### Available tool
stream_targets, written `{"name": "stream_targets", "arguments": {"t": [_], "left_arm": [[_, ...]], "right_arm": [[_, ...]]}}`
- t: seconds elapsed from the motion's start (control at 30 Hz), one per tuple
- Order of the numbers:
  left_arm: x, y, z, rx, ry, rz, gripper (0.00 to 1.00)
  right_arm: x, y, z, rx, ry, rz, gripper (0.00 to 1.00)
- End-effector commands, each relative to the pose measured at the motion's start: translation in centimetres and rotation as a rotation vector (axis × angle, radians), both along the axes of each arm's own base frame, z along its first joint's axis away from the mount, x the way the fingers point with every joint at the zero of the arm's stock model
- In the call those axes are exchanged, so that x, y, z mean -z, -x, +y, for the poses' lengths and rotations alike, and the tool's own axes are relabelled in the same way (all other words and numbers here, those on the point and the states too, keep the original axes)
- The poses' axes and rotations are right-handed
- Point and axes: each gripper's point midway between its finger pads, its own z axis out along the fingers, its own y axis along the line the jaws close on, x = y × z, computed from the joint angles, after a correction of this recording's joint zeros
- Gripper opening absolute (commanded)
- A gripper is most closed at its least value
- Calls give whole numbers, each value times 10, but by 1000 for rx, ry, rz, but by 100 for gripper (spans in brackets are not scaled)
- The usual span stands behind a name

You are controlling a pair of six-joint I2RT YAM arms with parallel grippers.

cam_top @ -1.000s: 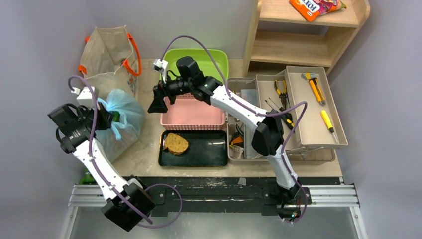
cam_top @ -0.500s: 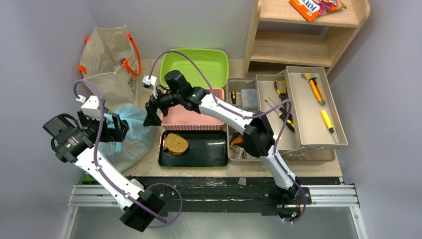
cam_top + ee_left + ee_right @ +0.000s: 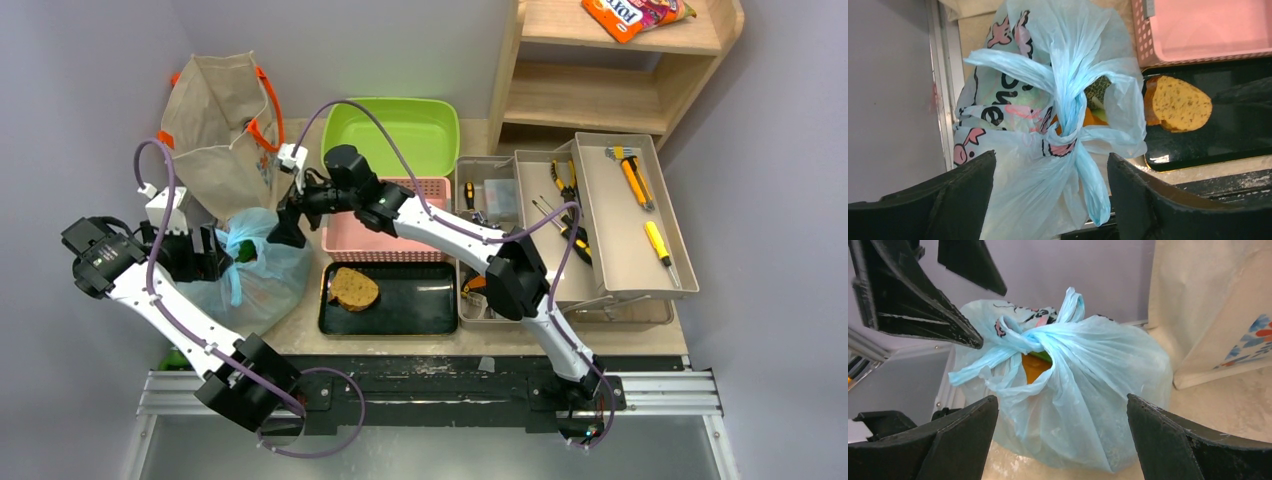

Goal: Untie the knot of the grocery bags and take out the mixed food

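The light-blue plastic bag with pink print stands at the table's left edge, its handles tied in the knot on top. Orange and green food shows through the gap under the knot. My left gripper is open on the bag's left side. A loose handle tail hangs between its fingers, untouched. My right gripper is open, up near the bag's knot on the right, apart from it. The beige canvas tote with orange handles stands behind.
A pink basket and a green tub sit right of the bag. In front of the basket a black tray carries a brown bread slice. A tool tray and a wooden shelf with an orange snack packet fill the right.
My left gripper has let go of the bag's handle, opened and moved toward the front. My right arm has swung left, from over the pink basket to the bag.
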Motion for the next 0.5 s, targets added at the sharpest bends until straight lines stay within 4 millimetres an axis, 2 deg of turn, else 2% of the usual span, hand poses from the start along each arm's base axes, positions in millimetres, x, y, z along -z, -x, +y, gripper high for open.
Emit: {"name": "stream_targets", "arguments": {"t": [0.0,0.03,0.1,0.23,0.33,0.47], "left_arm": [[12,12,6,28,-89,54,66],[14,15,5,33,-96,64,59],[18,19,5,35,-116,74,51],[25,23,6,46,-170,67,45],[18,19,2,46,-166,33,46],[3,13,0,38,-142,-5,58]], "right_arm": [[-41,5,20,44,-129,-84,99],[-38,7,25,42,-131,-87,99],[-28,12,34,30,-127,-87,99],[-14,23,45,5,-118,-140,99],[-4,23,52,10,-113,-177,99],[13,14,62,65,-87,-243,99]]}}
